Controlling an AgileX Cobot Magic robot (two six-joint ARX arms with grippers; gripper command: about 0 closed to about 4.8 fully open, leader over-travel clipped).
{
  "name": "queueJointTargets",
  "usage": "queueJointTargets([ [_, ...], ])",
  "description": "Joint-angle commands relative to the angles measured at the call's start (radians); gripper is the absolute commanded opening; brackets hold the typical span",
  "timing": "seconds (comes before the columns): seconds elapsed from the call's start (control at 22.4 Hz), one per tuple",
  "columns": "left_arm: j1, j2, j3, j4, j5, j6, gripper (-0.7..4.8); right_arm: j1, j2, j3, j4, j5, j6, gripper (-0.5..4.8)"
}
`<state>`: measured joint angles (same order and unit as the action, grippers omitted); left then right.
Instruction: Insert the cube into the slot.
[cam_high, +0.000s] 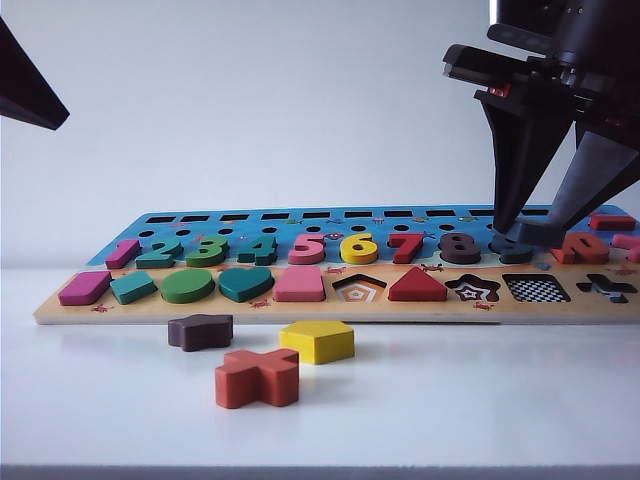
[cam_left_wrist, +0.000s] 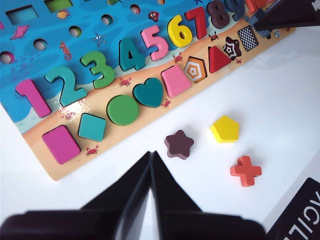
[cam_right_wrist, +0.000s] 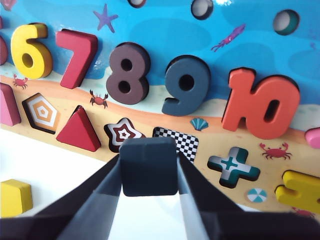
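Over board (cam_right_wrist: 150, 30), cube (cam_right_wrist: 149, 166) in right hand (cam_right_wrist: 149, 172)

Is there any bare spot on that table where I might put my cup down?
Yes: the white table is bare right of the yellow pentagon, and left of the brown star. It is crowded around the orange cross and on the puzzle board, where the right gripper holds the cube above it. The left gripper hangs shut, clear of the pieces.

Slot (cam_right_wrist: 178, 140) open, unobstructed; star recess (cam_right_wrist: 123, 134) and cross recess (cam_right_wrist: 233, 166) flank it.
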<state>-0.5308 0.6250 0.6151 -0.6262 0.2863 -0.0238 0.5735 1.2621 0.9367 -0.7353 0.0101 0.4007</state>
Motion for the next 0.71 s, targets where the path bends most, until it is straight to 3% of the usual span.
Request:
queueJointTargets([
  [0.04, -0.002, 0.000, 0.004, 0.007, 0.002, -0.003, 0.09, -0.001, -0.002, -0.010, 0.019, 0.002, 0.016, -0.08],
  [0.71, -0.002, 0.000, 0.004, 0.007, 0.002, -0.003, 0.09, -0.001, 0.018, -0.061, 0.096, 0.031, 0.070, -0.08],
])
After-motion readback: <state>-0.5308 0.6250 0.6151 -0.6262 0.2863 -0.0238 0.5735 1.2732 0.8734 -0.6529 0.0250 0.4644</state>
